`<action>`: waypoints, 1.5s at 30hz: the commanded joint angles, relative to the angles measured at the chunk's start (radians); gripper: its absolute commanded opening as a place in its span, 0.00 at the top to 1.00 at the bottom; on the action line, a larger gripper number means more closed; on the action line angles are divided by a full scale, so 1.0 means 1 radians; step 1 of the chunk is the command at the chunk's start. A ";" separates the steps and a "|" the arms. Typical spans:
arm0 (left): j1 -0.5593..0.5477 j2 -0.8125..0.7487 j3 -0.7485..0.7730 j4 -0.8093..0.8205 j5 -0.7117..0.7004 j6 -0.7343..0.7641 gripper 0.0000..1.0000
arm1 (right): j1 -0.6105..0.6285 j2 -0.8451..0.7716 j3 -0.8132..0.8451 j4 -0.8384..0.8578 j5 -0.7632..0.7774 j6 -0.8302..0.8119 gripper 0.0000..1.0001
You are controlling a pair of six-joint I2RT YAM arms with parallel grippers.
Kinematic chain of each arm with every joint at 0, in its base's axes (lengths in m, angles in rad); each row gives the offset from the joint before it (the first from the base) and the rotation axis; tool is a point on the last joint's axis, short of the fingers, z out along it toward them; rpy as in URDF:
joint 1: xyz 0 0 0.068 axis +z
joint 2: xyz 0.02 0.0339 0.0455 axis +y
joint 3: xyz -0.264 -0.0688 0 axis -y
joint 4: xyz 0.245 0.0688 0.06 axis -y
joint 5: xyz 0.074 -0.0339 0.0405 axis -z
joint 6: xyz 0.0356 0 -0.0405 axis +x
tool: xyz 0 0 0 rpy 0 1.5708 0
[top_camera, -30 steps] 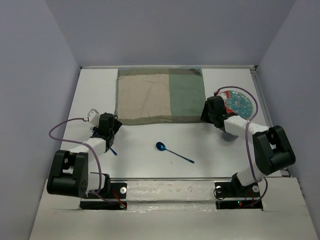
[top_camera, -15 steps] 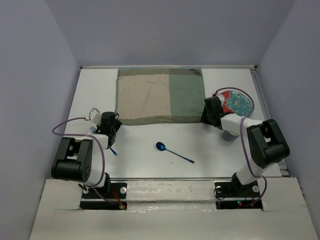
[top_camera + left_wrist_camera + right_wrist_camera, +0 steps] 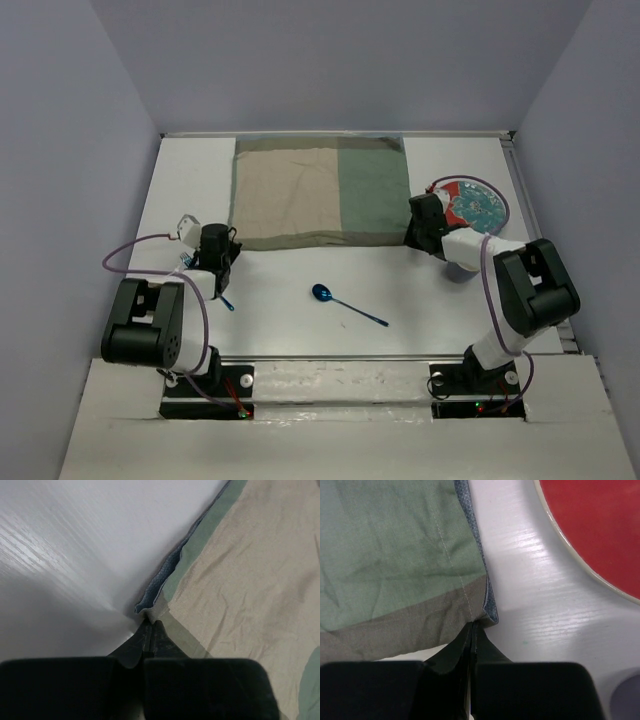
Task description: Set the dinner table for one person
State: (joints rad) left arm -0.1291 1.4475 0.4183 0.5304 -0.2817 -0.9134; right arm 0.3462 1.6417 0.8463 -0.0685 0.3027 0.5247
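Starting at the left pincer (image 3: 151,626), its two black fingers are seen clenched together on the near-left corner of the placemat (image 3: 240,580), where the cloth is drawn up into a small fold at the tips. The right pincer (image 3: 471,627) is likewise clenched, with the near-right corner of the placemat (image 3: 395,555) caught at its tips.

Just beside the right pincer a round plate (image 3: 600,525) is set flat on the worktop (image 3: 530,605), apart from the cloth. Its face is shown red with a pale rim in the wrist view; from above, the plate (image 3: 475,205) is seen patterned in red and teal. No contents can be made out on it.

The worktop (image 3: 440,300) is a large flat matte white rectangle, faintly grained where light is caught, and it is enclosed by pale lavender walls. Everything else is carried on it, and the arm bases are fixed at its near edge.

The placemat (image 3: 320,195) is spread towards the far side, a rectangle of soft, lightly creased woven cloth: tan at left, green at right, with a darker border and a blue-grey underside shown at the lifted corners. A glossy blue spoon (image 3: 345,303) is laid at an angle on the bare surface between the arms, bowl to the left, well apart from the cloth.
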 commanded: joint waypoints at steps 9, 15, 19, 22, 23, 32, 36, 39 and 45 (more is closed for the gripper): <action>0.026 -0.360 -0.108 -0.122 -0.017 0.061 1.00 | -0.004 -0.292 -0.170 0.010 -0.088 0.035 1.00; 0.048 -0.492 -0.194 -0.158 0.035 0.059 1.00 | 0.005 -0.485 -0.259 -0.054 -0.158 0.070 1.00; 0.051 -0.533 -0.226 -0.162 0.067 0.056 1.00 | 0.005 -0.548 -0.286 -0.112 -0.149 0.080 1.00; 0.051 -0.585 -0.256 -0.178 0.090 0.053 1.00 | 0.005 -0.598 -0.305 -0.146 -0.163 0.098 1.00; 0.051 -0.599 -0.262 -0.182 0.093 0.051 1.00 | 0.005 -0.611 -0.312 -0.152 -0.165 0.104 1.00; 0.052 -0.705 -0.300 -0.240 0.134 0.039 1.00 | 0.005 -0.615 -0.348 -0.172 -0.131 0.127 1.00; 0.051 -0.766 -0.315 -0.289 0.128 0.036 1.00 | 0.005 -0.617 -0.354 -0.172 -0.081 0.124 1.00; 0.051 -0.849 -0.326 -0.343 0.122 0.024 1.00 | 0.005 -0.597 -0.340 -0.172 -0.060 0.110 1.00; 0.051 -0.912 -0.334 -0.398 0.121 0.024 1.00 | 0.005 -0.534 -0.308 -0.172 -0.037 0.109 1.00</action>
State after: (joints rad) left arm -0.0830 0.5507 0.0914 0.1658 -0.1539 -0.8917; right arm 0.3477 1.0859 0.5060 -0.2398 0.2077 0.6441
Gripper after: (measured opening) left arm 0.014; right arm 0.009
